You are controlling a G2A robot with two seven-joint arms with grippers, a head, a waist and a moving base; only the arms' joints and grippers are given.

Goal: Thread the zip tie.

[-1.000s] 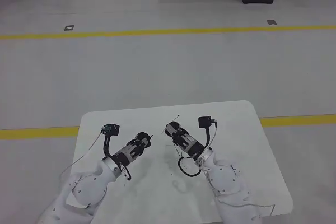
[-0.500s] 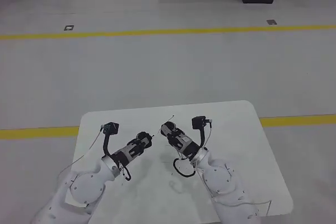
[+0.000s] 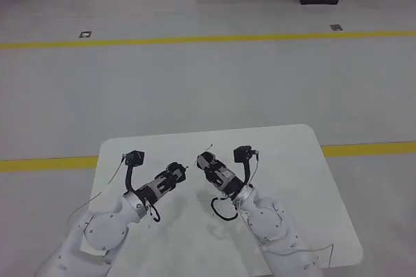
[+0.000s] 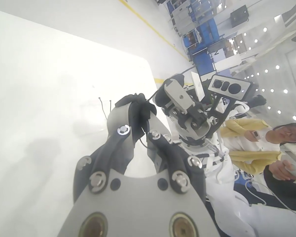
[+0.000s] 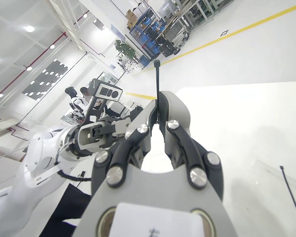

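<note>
The zip tie is clamped upright in the right gripper, with its head standing free and nothing passed through it. The left gripper, jaws drawn together, is held near it above the table. Threading is judged still to be done.

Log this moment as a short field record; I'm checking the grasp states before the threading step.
right gripper: shut on zip tie, strap pinched between the fingers, head sticking out past the tips
left gripper: shut; a thin black strand runs between its fingers, and what it is remains unclear
relation: the two grippers' tips face each other above the table, close but apart
threading: seemingly not yet done
spare zip tie: lying flat on the table, untouched
</note>
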